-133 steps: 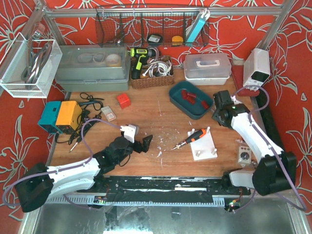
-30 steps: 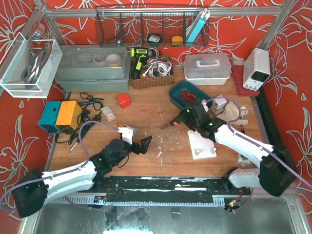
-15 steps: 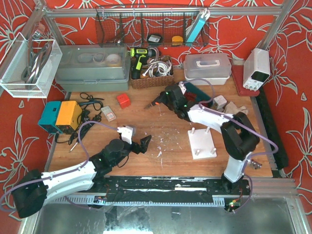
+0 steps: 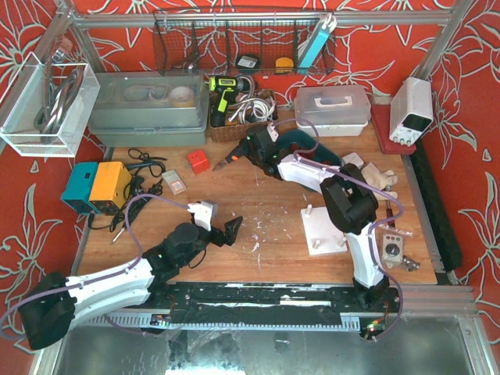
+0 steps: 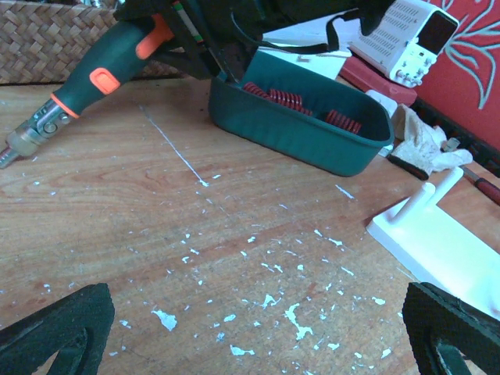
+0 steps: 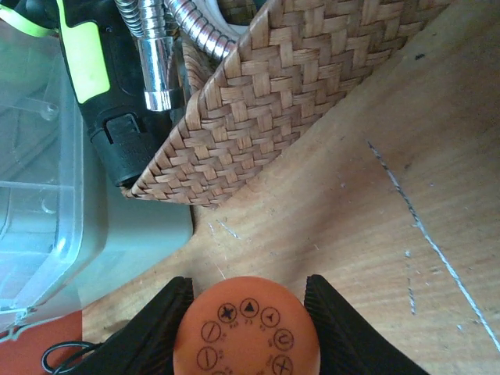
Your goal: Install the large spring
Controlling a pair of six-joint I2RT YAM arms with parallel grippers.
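The red springs [image 5: 285, 98] lie in a teal tray [image 5: 312, 137] at the back of the table; in the top view my right arm partly covers the tray [image 4: 295, 138]. The white peg plate [image 4: 328, 233] lies at the front right, and its corner shows in the left wrist view [image 5: 437, 238]. My right gripper [image 4: 251, 148] is shut on a green and orange screwdriver [image 4: 230, 158], whose orange end cap [image 6: 246, 332] sits between the fingers. It hovers by the wicker basket [image 6: 273, 94]. My left gripper [image 4: 228, 230] is open and empty, low over the wood [image 5: 258, 344].
The wicker basket [image 4: 242, 117] holds a yellow drill [image 6: 86, 70] and hoses. A grey bin [image 4: 148, 105], a red block [image 4: 198, 161], a teal and orange box [image 4: 98, 186] with cables, a lidded white box [image 4: 332, 109], and gloves [image 5: 422, 141] stand around. White flakes litter the wood.
My right arm has carried the screwdriver from the white peg plate to the back left, beside the wicker basket. The left arm has not moved.
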